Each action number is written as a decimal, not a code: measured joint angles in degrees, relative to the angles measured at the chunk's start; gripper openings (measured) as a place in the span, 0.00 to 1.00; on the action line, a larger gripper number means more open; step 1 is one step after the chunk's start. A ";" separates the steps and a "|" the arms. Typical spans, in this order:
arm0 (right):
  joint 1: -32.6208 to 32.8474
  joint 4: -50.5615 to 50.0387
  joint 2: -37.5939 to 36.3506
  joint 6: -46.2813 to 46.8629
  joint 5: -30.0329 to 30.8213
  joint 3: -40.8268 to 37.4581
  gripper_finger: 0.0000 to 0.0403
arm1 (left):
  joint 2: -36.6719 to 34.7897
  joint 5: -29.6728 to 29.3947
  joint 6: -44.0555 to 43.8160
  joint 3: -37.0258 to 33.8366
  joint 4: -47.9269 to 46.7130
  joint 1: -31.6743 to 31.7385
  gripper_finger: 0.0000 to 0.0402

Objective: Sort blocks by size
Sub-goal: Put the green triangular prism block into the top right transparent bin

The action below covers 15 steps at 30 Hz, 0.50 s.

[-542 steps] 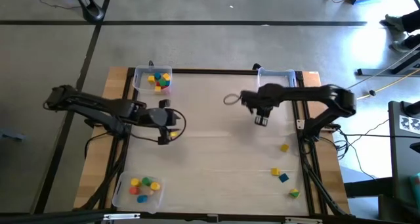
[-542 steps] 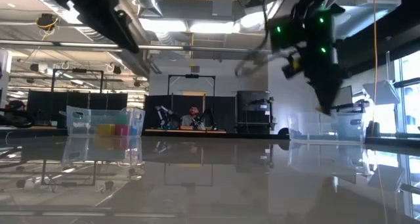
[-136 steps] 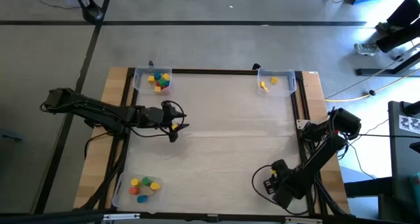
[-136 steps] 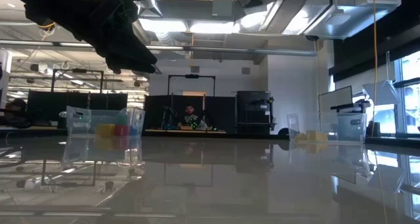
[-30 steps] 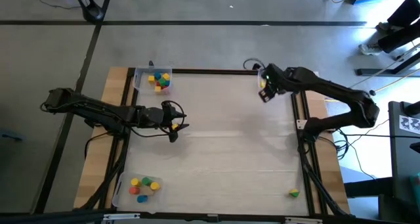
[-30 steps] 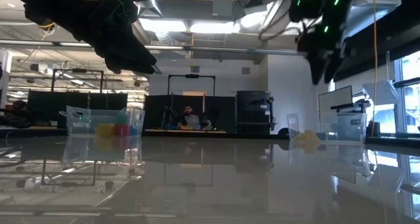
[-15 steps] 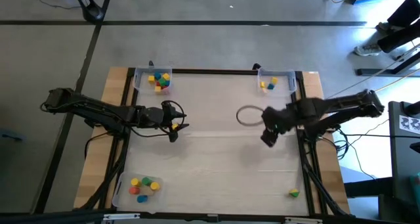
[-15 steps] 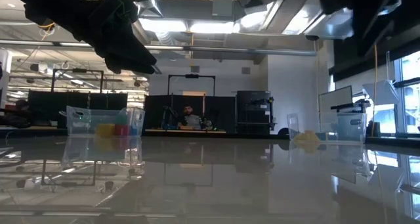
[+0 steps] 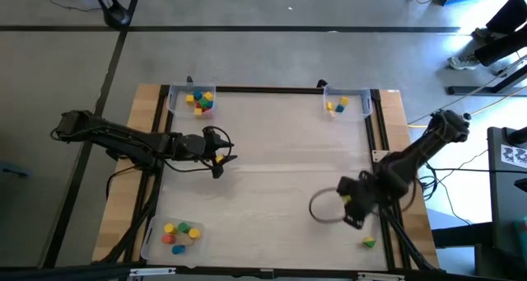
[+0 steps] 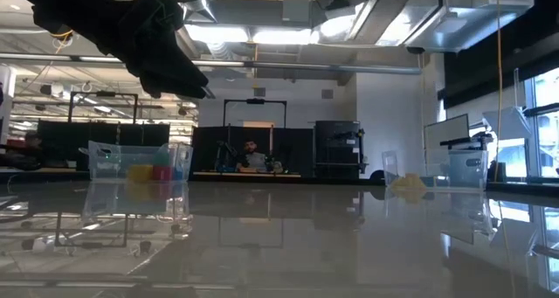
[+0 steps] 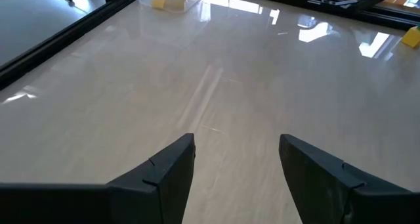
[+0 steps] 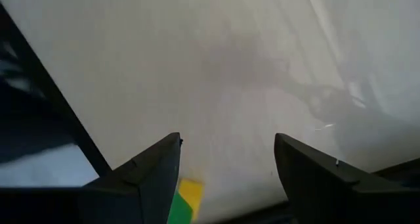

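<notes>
The right arm has swung away from the clear plastic tray at the upper right of the counter (image 9: 365, 92) and is now down in the lower right of the high view, its end effector (image 9: 354, 211) empty with fingers spread, hovering above the pale wooden counter (image 9: 272, 157) just up and left of the last loose block. That small green-and-yellow wooden cube (image 9: 368, 243) sits alone near the counter's lower right corner, and it peeks in by the right wrist camera's own dark fingers (image 12: 185, 199). The upper right tray now holds two little yellow cubes (image 9: 335, 106) and a blue one, so the drop looks done and this reads as the reach for the final piece. The other two trays, upper left (image 9: 191, 100) and lower left (image 9: 173, 233), hold mixed coloured cubes. The left end effector (image 9: 217, 156) waits mid-left, fingers apart (image 11: 161, 178), nothing between them
</notes>
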 joint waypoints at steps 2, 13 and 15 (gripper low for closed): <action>3.18 0.48 1.54 0.21 -0.79 0.00 0.60 | 0.02 0.00 0.65 0.00 -0.02 0.00 0.52; 15.37 11.18 9.26 6.94 -9.52 -0.02 0.60 | 0.00 0.00 1.02 0.00 -0.02 0.00 0.52; 16.65 13.25 10.68 6.93 -9.54 -0.01 0.60 | 0.00 0.00 1.02 0.00 -0.03 0.00 0.52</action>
